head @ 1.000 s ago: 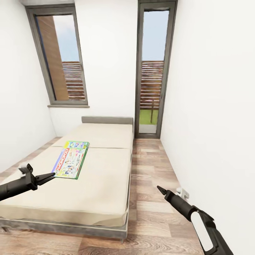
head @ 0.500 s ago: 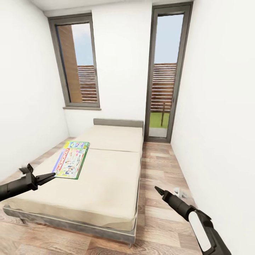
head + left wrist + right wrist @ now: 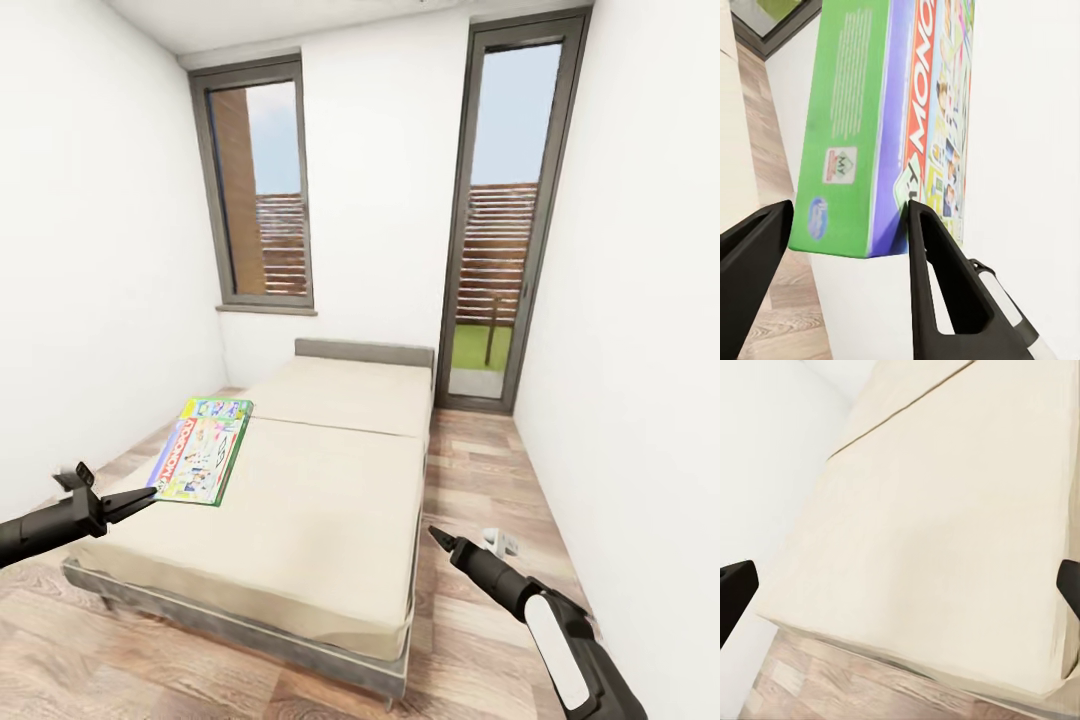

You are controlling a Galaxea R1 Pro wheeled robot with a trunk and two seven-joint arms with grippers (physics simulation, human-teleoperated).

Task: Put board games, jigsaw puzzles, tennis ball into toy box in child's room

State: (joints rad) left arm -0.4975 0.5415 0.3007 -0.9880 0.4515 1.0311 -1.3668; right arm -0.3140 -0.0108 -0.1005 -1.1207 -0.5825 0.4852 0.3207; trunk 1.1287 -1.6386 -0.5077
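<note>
A green-edged board game (image 3: 201, 450) with busy print is held off the mattress, tilted, in front of the bed's left side. My left gripper (image 3: 150, 494) is shut on its near edge. In the left wrist view the green side of the board game (image 3: 844, 127) sits between the two black fingers (image 3: 937, 285) of the left gripper (image 3: 847, 206). The bed (image 3: 320, 490) has a beige mattress and a grey headboard (image 3: 364, 352). My right gripper (image 3: 436, 537) hovers over the floor by the bed's right corner. It is open in the right wrist view, which looks onto the mattress (image 3: 945, 525).
This is a narrow white-walled room with wood plank floor (image 3: 480, 470) right of the bed. A tall window (image 3: 258, 180) and a glass door (image 3: 500, 220) stand at the far wall. The small white object (image 3: 502, 541) near the right wall is part of my right wrist.
The camera has drawn back and turned, so the bed sits further right and away in the picture. The left gripper still holds the board game at the same spot in view.
</note>
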